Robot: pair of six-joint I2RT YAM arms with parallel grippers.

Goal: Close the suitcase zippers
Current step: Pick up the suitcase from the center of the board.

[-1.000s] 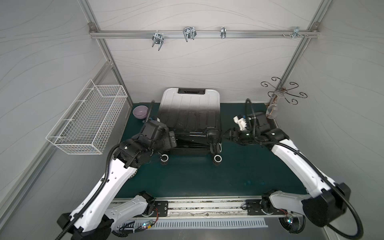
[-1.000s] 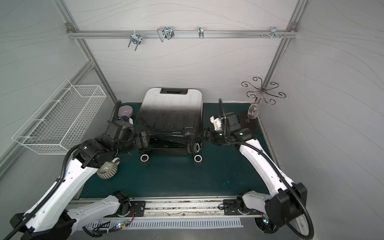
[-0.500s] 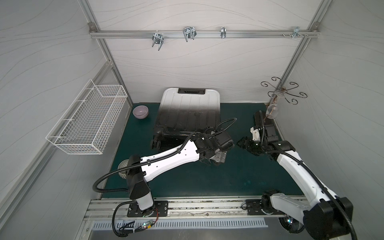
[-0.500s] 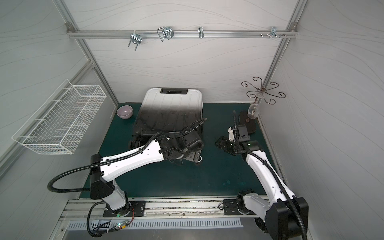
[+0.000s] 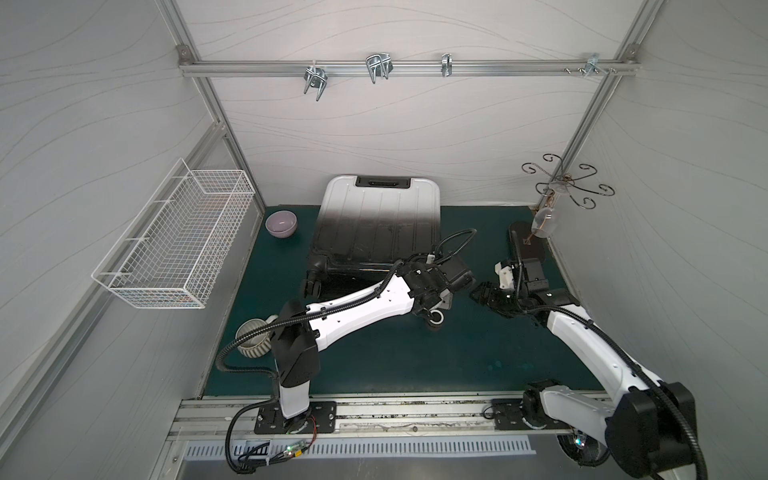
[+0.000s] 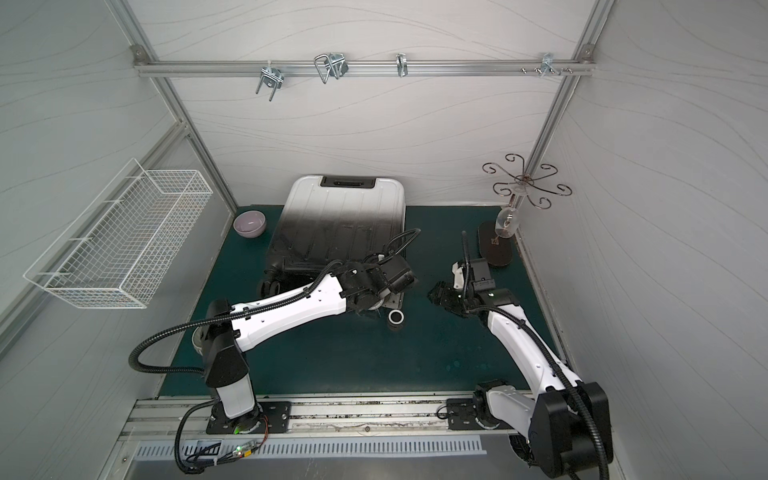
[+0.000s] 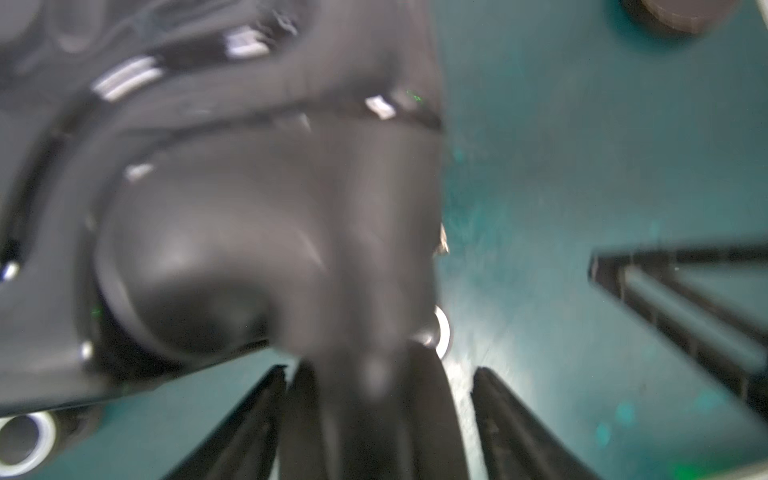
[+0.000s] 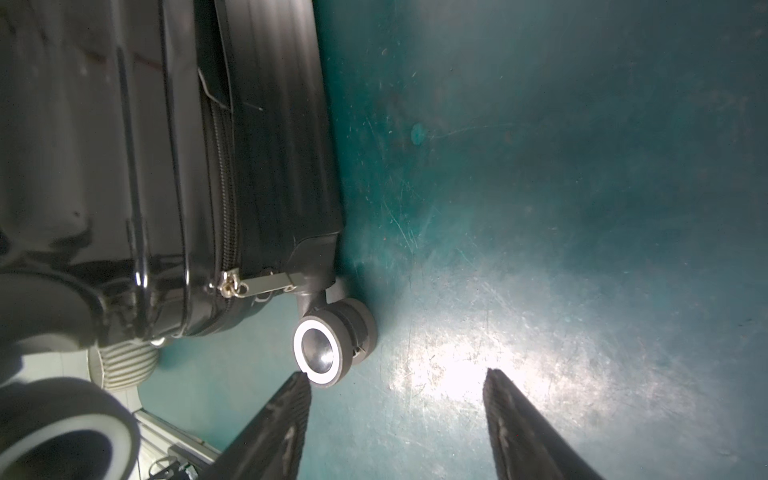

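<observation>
**Suitcase** (image 5: 376, 216): you have it lying flat on the green mat (image 5: 457, 357), centre back, in both top views. Its white handle end is at the rear wall and its black wheeled end faces the arms.

**Zippers** (image 8: 224, 166): a black toothed band along the side seam, shown to you in the right wrist view. The silver pull (image 8: 266, 282) lies at the near corner, just beside a white-rimmed wheel (image 8: 318, 349).

**Left gripper** (image 7: 380, 369): at that same near right corner. Your wrist view is blurred. The fingers (image 7: 511, 428) stand apart astride a dark rounded part of the case; you cannot tell whether they press on it.

**Right gripper** (image 8: 397, 374): over bare mat just beside the corner, with fingers spread wide and nothing between them.

**Sundries:**
- Wire basket (image 5: 174, 245) on the left wall.
- Lilac bowl (image 5: 281, 223) beside the case.
- Ribbed cup (image 5: 251, 338) near the left arm's base.
- Glass (image 5: 542, 224) hanging from a scrolled stand (image 5: 561, 187).
</observation>
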